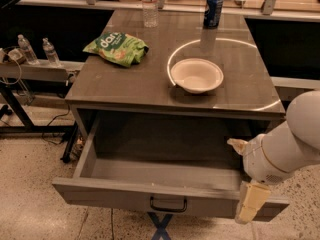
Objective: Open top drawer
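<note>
One top drawer (165, 199) stands pulled well out, with the bench (125, 84) above its rear. The gripper (237, 180) sits at the right end of the drawer's front wall. Its fingers (250, 201) are spread wide, one inside that wall and one outside, gripping nothing.

The white arm (295, 134) is seen entering from the right edge, with its rounded wrist turned leftward. The pincer (238, 180) is held low at the right, and its two tan fingers (250, 201) are spread well apart.
</note>
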Robot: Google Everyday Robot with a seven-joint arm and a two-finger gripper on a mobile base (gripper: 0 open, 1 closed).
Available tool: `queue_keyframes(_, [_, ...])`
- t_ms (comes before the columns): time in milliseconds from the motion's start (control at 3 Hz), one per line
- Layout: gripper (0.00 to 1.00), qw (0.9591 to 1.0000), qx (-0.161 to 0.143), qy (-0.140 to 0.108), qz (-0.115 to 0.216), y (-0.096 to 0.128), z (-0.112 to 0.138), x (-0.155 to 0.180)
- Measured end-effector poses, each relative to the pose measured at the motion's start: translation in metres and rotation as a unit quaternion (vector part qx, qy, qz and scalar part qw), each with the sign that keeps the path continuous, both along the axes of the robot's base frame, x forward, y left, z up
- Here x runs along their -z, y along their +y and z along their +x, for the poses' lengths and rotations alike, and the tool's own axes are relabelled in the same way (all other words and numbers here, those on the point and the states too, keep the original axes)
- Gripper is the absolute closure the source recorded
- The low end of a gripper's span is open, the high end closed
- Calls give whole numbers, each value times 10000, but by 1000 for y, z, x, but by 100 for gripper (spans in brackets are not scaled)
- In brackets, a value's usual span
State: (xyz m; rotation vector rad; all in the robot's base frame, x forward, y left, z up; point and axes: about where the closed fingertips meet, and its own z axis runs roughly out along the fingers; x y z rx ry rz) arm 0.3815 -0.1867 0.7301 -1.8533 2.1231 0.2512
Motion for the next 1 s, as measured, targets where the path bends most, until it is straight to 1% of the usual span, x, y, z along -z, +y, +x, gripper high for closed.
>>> queue_keyframes(333, [0, 9995, -177, -245, 71, 14, 11, -7])
queue_keyframes(667, [21, 9977, -285, -573, 209, 36, 43, -2])
queue_keyframes(1000, [44, 9965, -281, -734, 295, 47, 66, -1])
